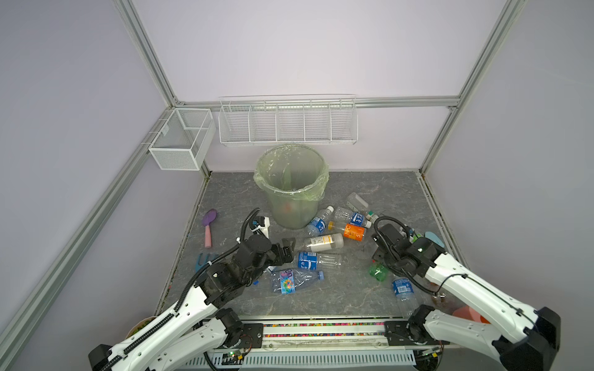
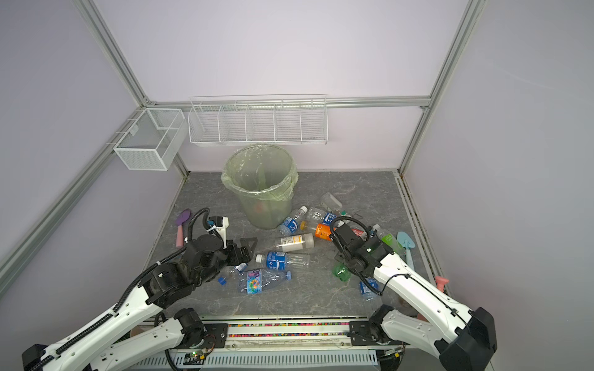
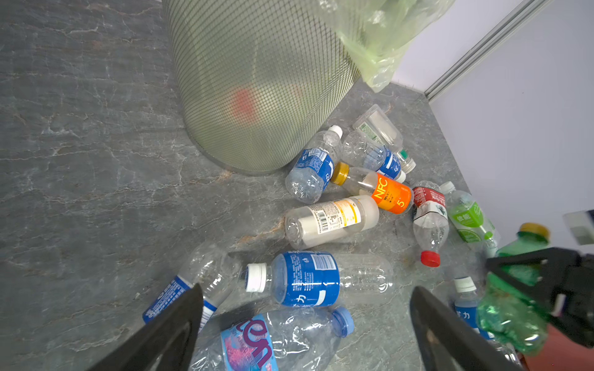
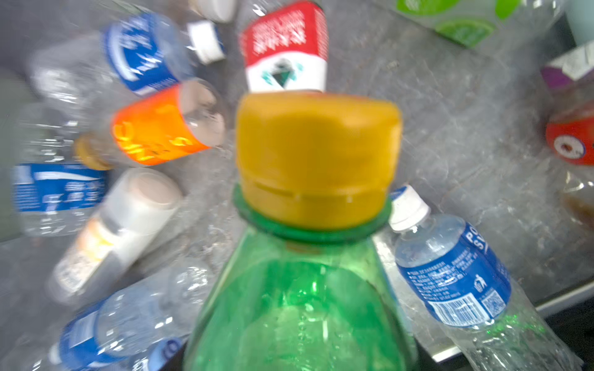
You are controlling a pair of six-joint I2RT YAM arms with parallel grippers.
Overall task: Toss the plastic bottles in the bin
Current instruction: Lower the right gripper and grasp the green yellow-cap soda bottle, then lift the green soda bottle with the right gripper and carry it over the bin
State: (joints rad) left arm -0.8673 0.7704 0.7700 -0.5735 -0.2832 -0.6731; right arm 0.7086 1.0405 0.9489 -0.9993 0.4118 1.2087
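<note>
Blurred close-up: yellow-capped green bottle (image 4: pixel 299 308)

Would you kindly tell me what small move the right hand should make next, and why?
Probably lift and swing toward the bin: the right hand is shut on the green bottle, which sits off to the bin's right among the lying bottles, and the bin's mouth stands open.

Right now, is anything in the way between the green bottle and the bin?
Nothing tall. The right gripper holds the green bottle; only low bottles, like the orange-label bottle and the white bottle, lie flat between it and the bin.
</note>
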